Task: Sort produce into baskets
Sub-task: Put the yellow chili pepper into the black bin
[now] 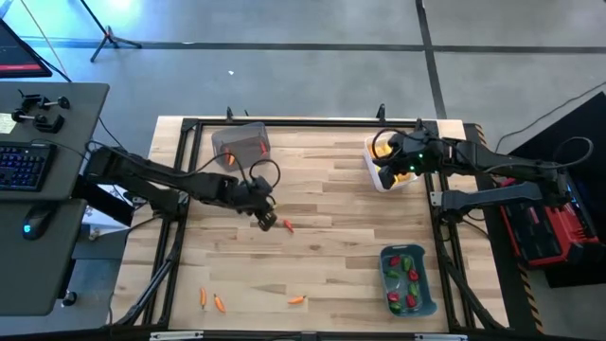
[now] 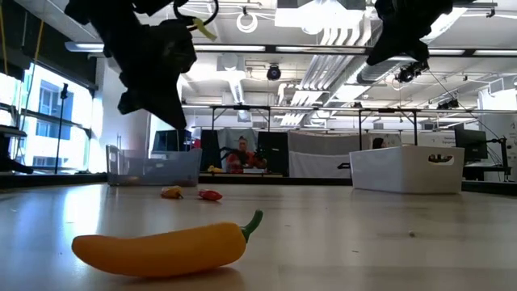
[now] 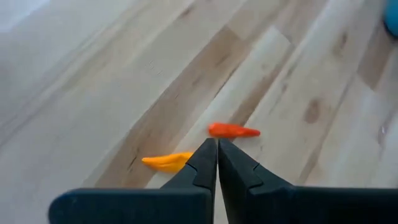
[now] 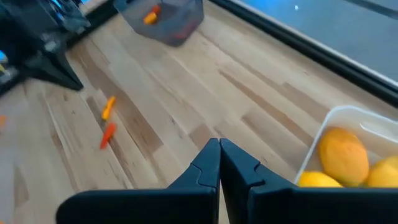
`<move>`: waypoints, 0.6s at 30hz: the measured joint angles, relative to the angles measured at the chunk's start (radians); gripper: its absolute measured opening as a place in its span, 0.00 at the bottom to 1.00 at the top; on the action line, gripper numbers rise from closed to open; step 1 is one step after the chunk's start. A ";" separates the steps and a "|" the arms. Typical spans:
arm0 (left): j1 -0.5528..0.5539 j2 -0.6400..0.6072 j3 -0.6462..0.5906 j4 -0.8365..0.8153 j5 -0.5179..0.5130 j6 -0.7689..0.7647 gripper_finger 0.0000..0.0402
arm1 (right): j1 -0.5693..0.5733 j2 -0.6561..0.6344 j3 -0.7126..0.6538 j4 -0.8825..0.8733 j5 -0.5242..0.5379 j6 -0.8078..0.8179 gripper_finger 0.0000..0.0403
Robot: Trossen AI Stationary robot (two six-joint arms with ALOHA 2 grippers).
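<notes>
I find the left gripper [image 1: 267,222] closed and empty, above two small peppers [image 1: 287,226] mid-table. The right gripper [image 1: 396,163], also closed and empty, hangs over the white basket [image 1: 379,180] far right.

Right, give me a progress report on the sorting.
Done: yellow fruits in the white bin, peppers in the blue bin, small peppers in the grey bin. In hand: nothing; left gripper hovers shut above two small mid-table peppers; right gripper over the white bin. Left: those two and three front peppers.
</notes>
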 joint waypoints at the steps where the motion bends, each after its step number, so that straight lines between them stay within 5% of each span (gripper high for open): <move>1: 0.006 -0.004 0.000 0.000 0.018 0.040 0.02 | 0.000 0.000 0.000 -0.016 0.000 0.000 0.00; 7: 0.012 0.025 0.045 0.014 0.126 0.237 0.13 | 0.000 0.000 0.000 -0.037 0.001 0.024 0.00; 18: -0.049 0.254 0.298 -0.195 0.104 0.767 0.52 | 0.000 0.001 0.000 -0.036 0.021 0.052 0.00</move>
